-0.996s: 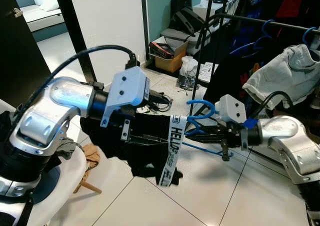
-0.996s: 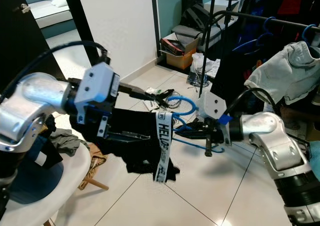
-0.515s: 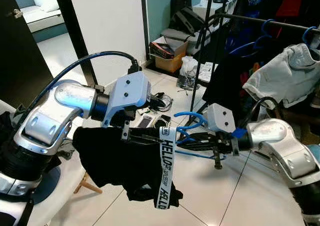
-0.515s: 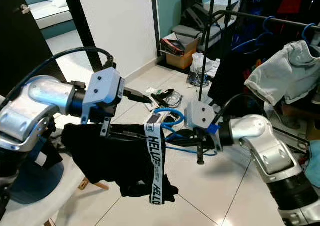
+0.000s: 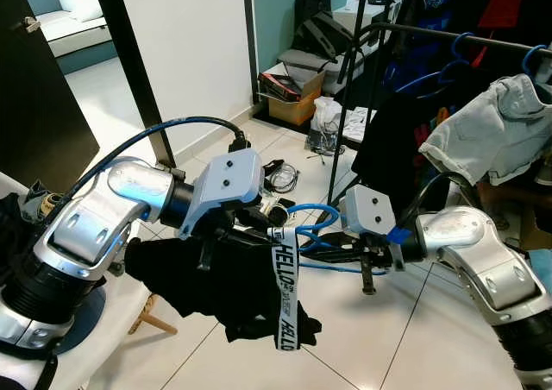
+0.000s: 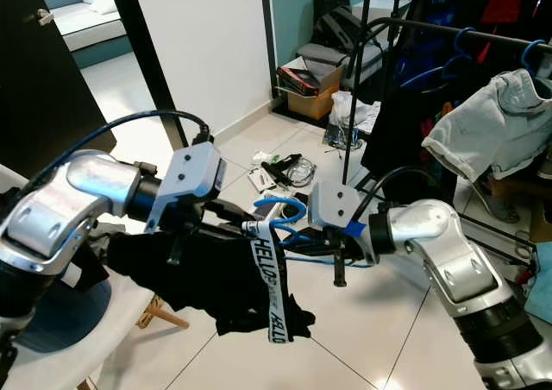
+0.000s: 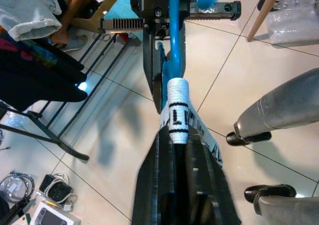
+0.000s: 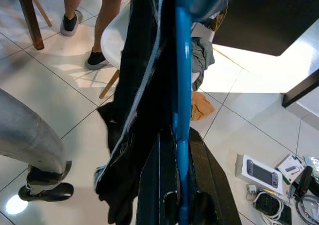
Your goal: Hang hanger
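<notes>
Since the earlier frame, the blue hanger [image 5: 312,226] has been drawn lower and leftward; it is clamped by the right gripper [image 5: 332,250], the garment [image 5: 216,273] pinched in the left gripper [image 5: 259,235]. The clothes rail [image 5: 448,34] lies up and rightward of the right gripper.

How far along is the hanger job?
Done: the black garment is partly on the blue hanger. In hand: right tool shut on the hanger, left tool on the garment's white band. Left: fitting the rest and hooking it on the rail.

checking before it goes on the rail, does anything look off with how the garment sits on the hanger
Yes. The black garment hangs bunched in a lump off one end of the blue hanger, its white lettered band dangling. The left gripper clamps the band and the right gripper the hanger. Cables and gadgets litter the floor.
</notes>
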